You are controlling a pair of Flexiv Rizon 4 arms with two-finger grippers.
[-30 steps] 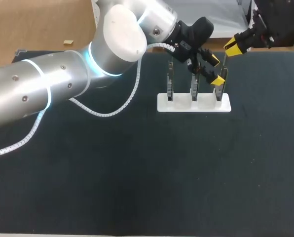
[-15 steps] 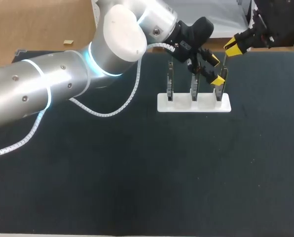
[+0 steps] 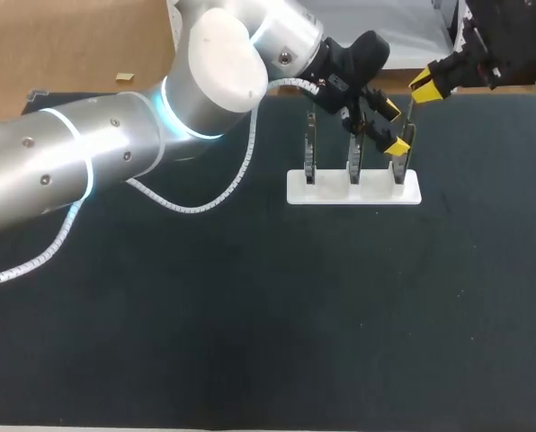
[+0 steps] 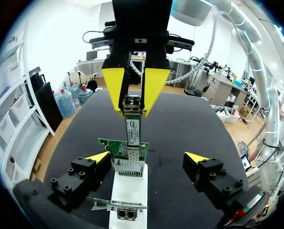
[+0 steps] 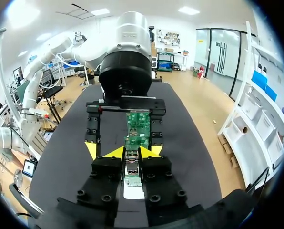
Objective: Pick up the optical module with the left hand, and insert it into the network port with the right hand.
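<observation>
Yellow tips of the right claw (image 3: 425, 87) pinch the optical module (image 4: 133, 129) at the upper right of the frame, just above the network port (image 4: 129, 167) on the white stand (image 3: 322, 191); the left claw (image 3: 392, 127) is spread wide, gripping nothing

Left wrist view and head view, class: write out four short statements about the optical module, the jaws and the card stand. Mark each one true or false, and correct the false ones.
1. The right jaws are shut on the optical module. True.
2. The left jaws are clamped on a green card. False: they stand wide open, one on each side of the green card and apart from it.
3. The white stand holds three upright cards. True.
4. The optical module lies flat on the table. False: it is held off the table in the right jaws, with its free end at the green card.
</observation>
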